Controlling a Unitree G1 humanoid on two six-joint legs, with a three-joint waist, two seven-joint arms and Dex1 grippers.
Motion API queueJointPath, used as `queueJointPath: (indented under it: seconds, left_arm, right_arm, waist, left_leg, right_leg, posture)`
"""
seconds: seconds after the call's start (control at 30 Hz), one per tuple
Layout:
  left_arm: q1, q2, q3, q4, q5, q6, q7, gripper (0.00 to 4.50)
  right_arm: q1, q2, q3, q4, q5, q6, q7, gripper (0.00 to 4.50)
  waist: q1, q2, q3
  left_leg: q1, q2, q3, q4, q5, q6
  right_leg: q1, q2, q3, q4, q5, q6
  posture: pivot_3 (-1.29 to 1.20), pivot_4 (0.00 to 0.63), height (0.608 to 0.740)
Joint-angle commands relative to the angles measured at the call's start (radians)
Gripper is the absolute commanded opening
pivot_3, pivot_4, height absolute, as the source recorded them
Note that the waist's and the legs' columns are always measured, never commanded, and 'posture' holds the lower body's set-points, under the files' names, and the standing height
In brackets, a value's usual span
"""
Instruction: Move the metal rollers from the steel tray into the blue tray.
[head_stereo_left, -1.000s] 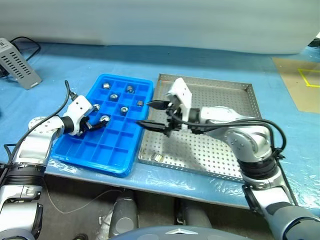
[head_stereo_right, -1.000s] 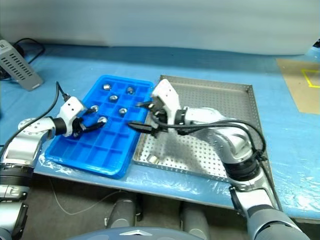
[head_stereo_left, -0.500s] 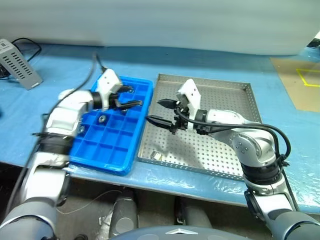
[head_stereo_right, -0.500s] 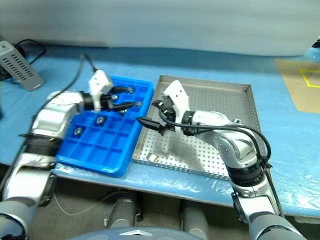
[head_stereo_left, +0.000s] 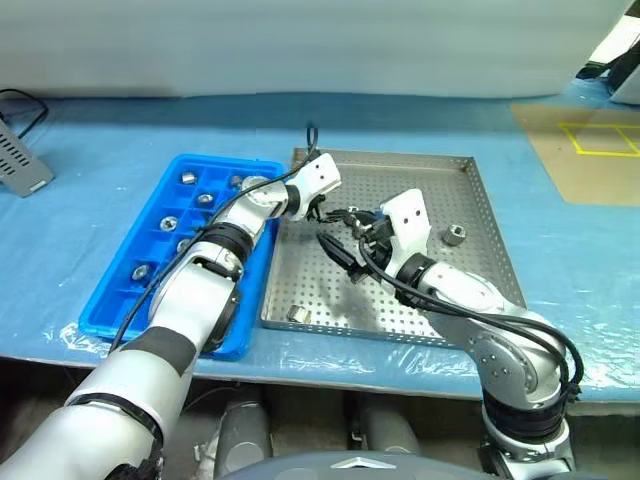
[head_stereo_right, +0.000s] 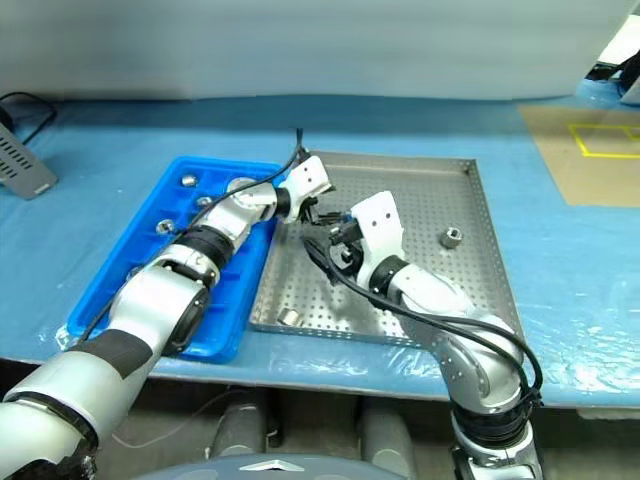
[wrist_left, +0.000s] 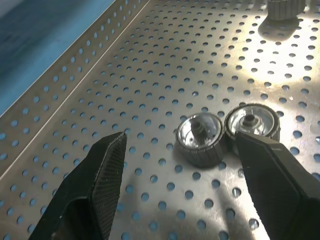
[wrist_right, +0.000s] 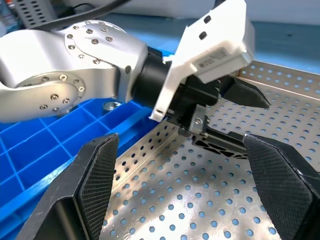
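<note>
The steel tray (head_stereo_left: 470, 285) lies in the middle, with the blue tray (head_stereo_left: 120, 290) to its left. My left gripper (head_stereo_left: 322, 207) reaches across over the steel tray's far-left part, open, with nothing between its fingers (wrist_left: 107, 170). Just beyond its fingertips lie two metal rollers (wrist_left: 200, 137) side by side on the perforated floor. My right gripper (head_stereo_left: 338, 235) hovers open right next to it, facing the left gripper (wrist_right: 255, 125). Single rollers rest at the tray's right (head_stereo_left: 455, 235) and its near-left corner (head_stereo_left: 297, 313). Several rollers (head_stereo_left: 187, 178) sit in blue tray compartments.
A grey ribbed device (head_stereo_left: 15, 165) stands on the blue table cover at the far left. A tan sheet marked with yellow tape (head_stereo_left: 580, 150) lies at the back right. A black cable (head_stereo_left: 312, 132) trails from my left wrist.
My left arm has swung from over the blue tray across to the steel tray, staying open. The right gripper has turned and drawn back a little. The camera view has shifted.
</note>
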Motion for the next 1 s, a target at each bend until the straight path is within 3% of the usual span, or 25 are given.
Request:
queueJointPath:
  seconds: [0.03, 0.13, 0.33, 0.47, 0.6, 0.73, 0.9, 1.0]
  left_arm:
    - [-0.059, -0.008, -0.029, 0.05, 0.071, -0.08, 0.018, 3.64]
    - [-0.095, -0.003, -0.072, 0.092, 0.148, -0.07, 0.028, 3.64]
    - [-0.123, -0.03, -0.042, 0.112, 0.156, -0.056, -0.025, 3.64]
    - [-0.093, -0.028, -0.02, 0.078, 0.109, -0.12, -0.289, 3.64]
    - [-0.026, 0.039, -0.003, -0.018, 0.052, -0.191, -0.535, 3.64]
    - [0.038, 0.138, 0.028, -0.211, -0.073, -0.097, -0.754, 3.64]
    - [0.14, 0.345, -0.163, -0.662, -0.418, 0.263, -0.773, 3.64]
    - [0.19, 0.523, -0.321, -0.84, -0.5, 0.256, -0.773, 3.64]
  right_arm:
    - [0.007, -0.012, -0.019, -0.049, -0.003, 0.007, -0.001, 4.16]
    - [0.024, -0.105, -0.16, -0.01, 0.04, -0.021, 0.098, 4.16]
    - [0.055, -0.1, -0.146, -0.008, 0.019, -0.038, 0.083, 4.16]
    - [0.194, -0.203, -0.237, 0.203, -0.028, -0.277, 0.271, 4.16]
    - [0.298, -0.229, -0.257, 0.324, -0.052, -0.467, 0.383, 4.16]
    - [0.338, -0.232, -0.261, 0.398, -0.081, -0.569, 0.433, 4.16]
    - [0.334, -0.23, -0.222, 0.491, -0.124, -0.652, 0.481, 4.16]
    - [0.323, -0.226, -0.212, 0.522, -0.136, -0.68, 0.5, 4.16]
  waist:
    - [-0.003, 0.0, 0.0]
    - [0.0, 0.0, 0.0]
    - [-0.005, 0.0, 0.0]
    - [-0.001, 0.0, 0.0]
    - [-0.019, 0.0, 0.0]
    - [-0.04, 0.0, 0.001]
    - [-0.044, 0.001, 0.001]
    - [-0.046, 0.002, 0.001]
  left_leg:
    - [0.0, 0.0, 0.0, 0.0, 0.0, 0.0]
    - [0.001, -0.001, 0.0, 0.001, -0.001, 0.002]
    - [0.002, -0.001, 0.0, 0.004, -0.005, 0.008]
    - [0.002, -0.001, 0.001, 0.006, -0.01, 0.017]
    - [0.002, -0.001, 0.002, 0.011, -0.015, 0.024]
    - [0.002, 0.0, 0.001, 0.014, -0.014, 0.023]
    - [0.003, 0.001, 0.002, 0.015, -0.014, 0.022]
    - [0.003, 0.001, 0.003, 0.014, -0.014, 0.023]
  right_leg:
    - [0.0, 0.0, 0.0, 0.0, 0.0, 0.0]
    - [0.004, -0.001, 0.001, -0.004, -0.001, -0.001]
    - [0.009, -0.001, 0.001, -0.011, 0.001, 0.001]
    - [0.013, -0.002, 0.001, -0.014, 0.001, 0.001]
    - [0.014, -0.005, 0.002, -0.015, 0.001, 0.001]
    - [0.014, -0.005, 0.001, -0.014, 0.001, 0.0]
    - [0.015, -0.005, 0.001, -0.012, 0.001, -0.001]
    - [0.014, -0.005, 0.001, -0.013, 0.001, -0.001]
  posture:
    - [-0.45, 0.15, 0.74]
    - [-0.47, 0.15, 0.74]
    - [-0.51, 0.15, 0.74]
    - [-0.53, 0.15, 0.74]
    - [-0.54, 0.15, 0.74]
    - [-0.52, 0.15, 0.74]
    - [-0.49, 0.15, 0.74]
    - [-0.48, 0.15, 0.74]
